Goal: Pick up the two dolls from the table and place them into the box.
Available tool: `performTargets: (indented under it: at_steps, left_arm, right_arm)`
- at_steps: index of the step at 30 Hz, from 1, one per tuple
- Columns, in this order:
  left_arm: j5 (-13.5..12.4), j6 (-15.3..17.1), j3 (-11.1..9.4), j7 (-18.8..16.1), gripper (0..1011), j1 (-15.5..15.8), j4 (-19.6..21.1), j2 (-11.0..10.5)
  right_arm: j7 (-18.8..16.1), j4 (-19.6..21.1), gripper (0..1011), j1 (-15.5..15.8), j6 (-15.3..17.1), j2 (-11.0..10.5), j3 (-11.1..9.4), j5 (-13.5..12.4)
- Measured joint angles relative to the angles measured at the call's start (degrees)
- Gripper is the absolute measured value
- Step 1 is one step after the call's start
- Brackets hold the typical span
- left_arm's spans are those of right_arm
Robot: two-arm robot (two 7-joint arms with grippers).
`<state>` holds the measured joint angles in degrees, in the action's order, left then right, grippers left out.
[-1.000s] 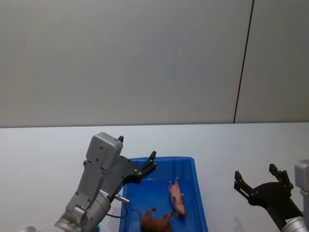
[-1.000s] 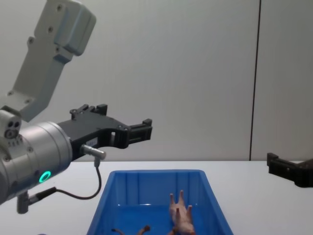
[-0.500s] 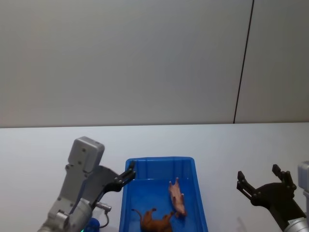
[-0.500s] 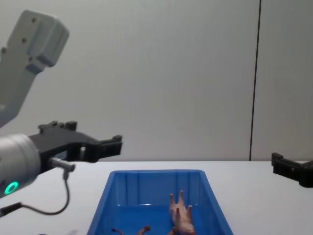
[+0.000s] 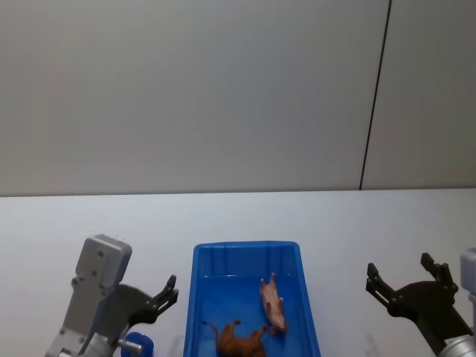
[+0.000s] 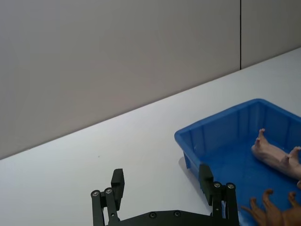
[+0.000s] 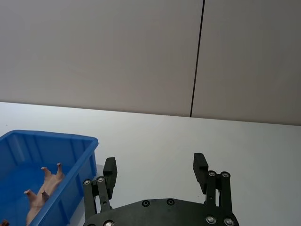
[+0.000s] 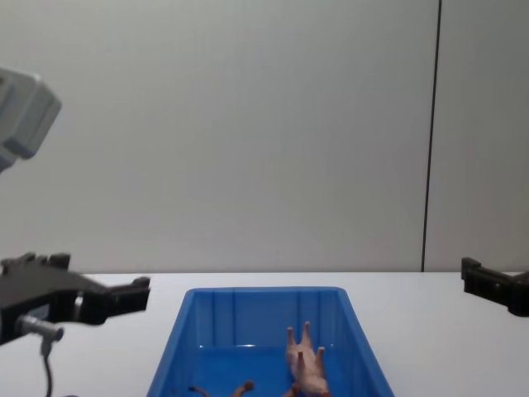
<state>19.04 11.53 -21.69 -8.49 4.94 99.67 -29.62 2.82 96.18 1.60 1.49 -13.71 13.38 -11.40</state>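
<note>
The blue box (image 5: 245,246) stands on the white table (image 5: 89,219) in front of me. Both dolls lie inside it. The pale pink doll (image 5: 273,303) lies on its back toward the right wall, legs out. The brown doll (image 5: 242,341) rests near the front edge, partly cut off. My left gripper (image 5: 162,296) hangs open and empty just left of the box. In the left wrist view the left gripper (image 6: 161,181) has its fingers spread wide, with the pink doll (image 6: 275,155) beyond. My right gripper (image 5: 399,268) is open and empty over the table, well right of the box.
A plain grey wall with a dark vertical seam (image 5: 375,97) rises behind the table. Bare white tabletop lies on both sides of the box and behind it. A blue object stands on the table by my left arm.
My left arm has drawn back to the left and down, from over the box's left rim to beside the box. The right gripper has hardly moved. The dolls lie as before.
</note>
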Motion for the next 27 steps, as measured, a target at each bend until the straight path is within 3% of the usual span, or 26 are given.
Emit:
performTargets:
  at_steps: [10,27]
  left_arm:
    - [1.7,1.4,0.5,-0.6,1001,-2.5,0.2,-1.3]
    - [3.3,3.4,0.6,1.7,1001,-3.8,-2.5,-1.1]
  right_arm:
    - [0.1,0.1,1001,0.0,0.0,0.0,0.0,0.0]
    - [0.1,0.1,1001,0.1,0.0,0.0,0.0,0.0]
